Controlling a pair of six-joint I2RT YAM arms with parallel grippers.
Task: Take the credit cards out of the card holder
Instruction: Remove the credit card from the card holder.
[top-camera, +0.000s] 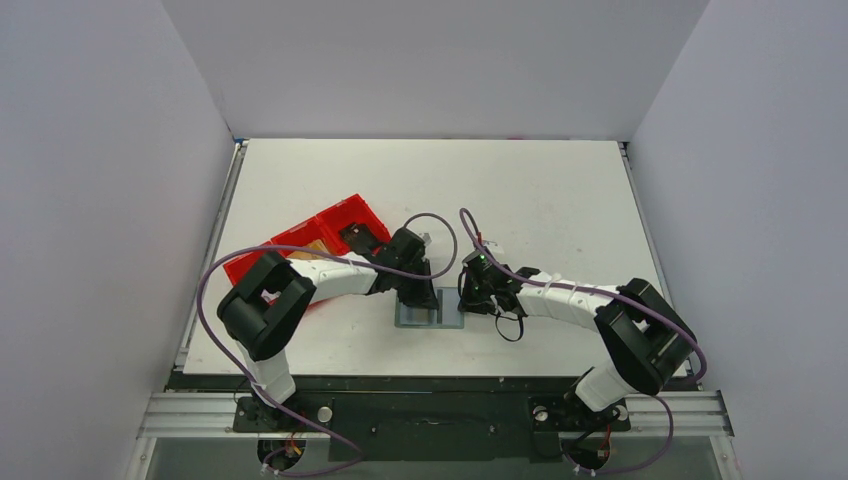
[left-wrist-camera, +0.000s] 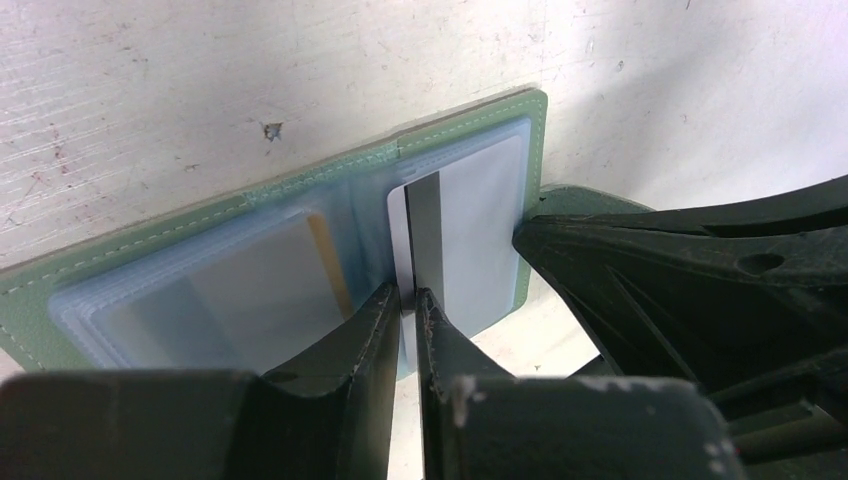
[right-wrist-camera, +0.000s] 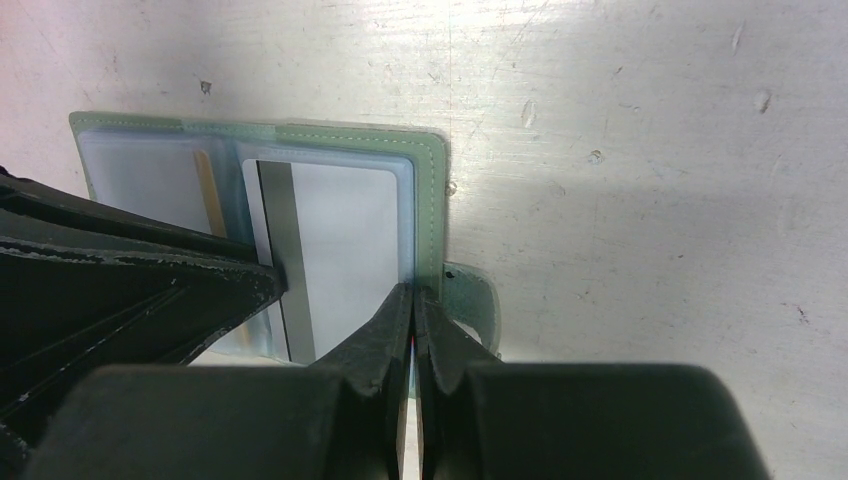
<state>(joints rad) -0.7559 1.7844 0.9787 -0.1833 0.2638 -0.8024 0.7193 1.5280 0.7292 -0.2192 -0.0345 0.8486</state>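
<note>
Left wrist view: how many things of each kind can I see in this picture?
Card holder: 1
Cards showing: 2 (white striped card, yellow-edged card)
Pincers: 2 (left pincer, right pincer)
Total: 5

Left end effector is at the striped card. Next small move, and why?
Probably close the left end effector fully: its jaws stand narrowly apart at the near edge of the striped card, while the shut right end effector rests on the edge of the card holder.
</note>
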